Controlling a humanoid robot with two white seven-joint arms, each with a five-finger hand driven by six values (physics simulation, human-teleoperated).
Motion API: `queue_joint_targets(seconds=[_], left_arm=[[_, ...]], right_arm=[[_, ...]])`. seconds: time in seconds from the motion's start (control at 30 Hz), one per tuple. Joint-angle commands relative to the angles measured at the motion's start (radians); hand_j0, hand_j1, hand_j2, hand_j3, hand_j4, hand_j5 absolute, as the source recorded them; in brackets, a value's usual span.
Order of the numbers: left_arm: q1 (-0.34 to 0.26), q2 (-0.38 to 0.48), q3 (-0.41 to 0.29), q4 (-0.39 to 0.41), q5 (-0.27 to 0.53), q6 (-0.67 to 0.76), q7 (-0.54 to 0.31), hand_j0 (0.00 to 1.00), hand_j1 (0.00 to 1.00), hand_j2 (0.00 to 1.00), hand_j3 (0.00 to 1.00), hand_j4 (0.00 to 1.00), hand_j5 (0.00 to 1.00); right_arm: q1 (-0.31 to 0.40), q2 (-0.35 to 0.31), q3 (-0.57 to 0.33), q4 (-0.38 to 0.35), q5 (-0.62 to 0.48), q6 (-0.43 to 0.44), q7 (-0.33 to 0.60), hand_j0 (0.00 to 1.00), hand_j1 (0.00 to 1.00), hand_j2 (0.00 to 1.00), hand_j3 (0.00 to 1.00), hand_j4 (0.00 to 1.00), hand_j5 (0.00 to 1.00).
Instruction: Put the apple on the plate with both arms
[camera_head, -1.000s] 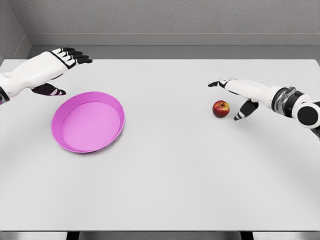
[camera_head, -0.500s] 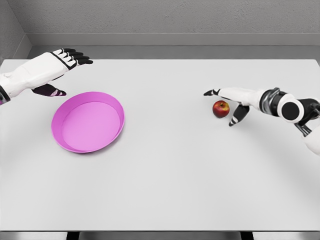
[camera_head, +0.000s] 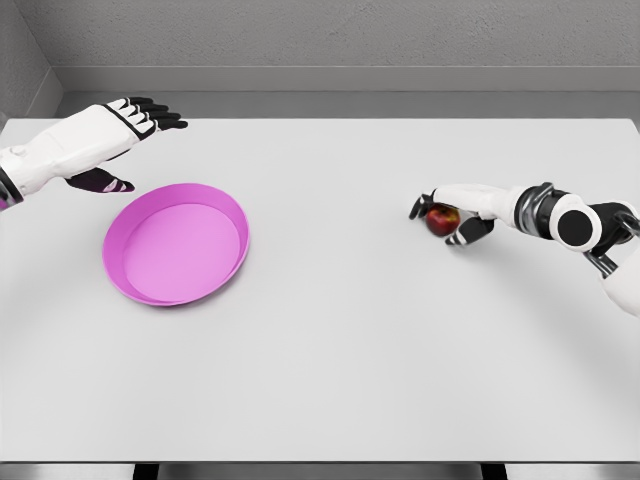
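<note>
On the right side of the white table (camera_head: 330, 350), the red apple (camera_head: 441, 218) is wrapped by the right hand (camera_head: 452, 213), fingers curled over the top and thumb underneath, apparently clamped on it for a lift. Far left, the pink plate (camera_head: 177, 250) is kept bare as the drop target. Just behind it, the left hand (camera_head: 100, 140) is held flat, fingers spread, nothing gripped, likely positioned to steady or receive
</note>
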Motion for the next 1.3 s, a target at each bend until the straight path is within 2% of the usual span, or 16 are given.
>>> queue_joint_targets(seconds=[0.0, 0.03, 0.13, 0.17, 0.67, 0.83, 1.27], left_arm=[[0.0, 0.001, 0.002, 0.002, 0.007, 0.001, 0.001, 1.0, 1.0, 1.0, 1.0, 1.0, 1.0], [0.0, 0.001, 0.003, 0.0, 0.007, 0.001, 0.001, 1.0, 1.0, 1.0, 1.0, 1.0, 1.0], [0.002, 0.001, 0.003, -0.001, 0.007, 0.001, 0.001, 1.0, 1.0, 1.0, 1.0, 1.0, 1.0], [0.002, 0.001, 0.002, 0.0, 0.006, 0.001, 0.001, 1.0, 1.0, 1.0, 1.0, 1.0, 1.0], [0.003, 0.013, 0.003, -0.003, 0.007, 0.001, 0.001, 1.0, 1.0, 1.0, 1.0, 1.0, 1.0], [0.003, 0.012, 0.003, -0.001, 0.007, 0.001, 0.001, 1.0, 1.0, 1.0, 1.0, 1.0, 1.0], [0.005, 0.012, 0.006, -0.006, 0.009, 0.001, 0.001, 1.0, 1.0, 1.0, 1.0, 1.0, 1.0]], right_arm=[[0.0, -0.001, 0.0, 0.0, -0.001, -0.003, 0.005, 0.49, 0.49, 0.49, 0.49, 0.49, 0.49], [0.0, -0.001, 0.0, -0.001, 0.001, -0.003, 0.01, 0.44, 0.44, 0.44, 0.44, 0.44, 0.44], [0.0, -0.001, 0.0, 0.0, -0.001, -0.003, 0.01, 0.42, 0.42, 0.42, 0.42, 0.42, 0.42], [0.0, -0.003, 0.0, 0.0, -0.001, -0.004, 0.01, 0.38, 0.38, 0.38, 0.38, 0.38, 0.38], [-0.003, -0.012, -0.012, -0.029, 0.007, -0.011, 0.01, 0.36, 0.36, 0.36, 0.36, 0.36, 0.36], [-0.011, -0.012, -0.014, -0.064, 0.01, -0.009, 0.01, 0.35, 0.35, 0.35, 0.35, 0.35, 0.35], [0.0, -0.014, -0.04, -0.256, 0.009, -0.014, 0.019, 0.33, 0.33, 0.33, 0.33, 0.33, 0.33]])
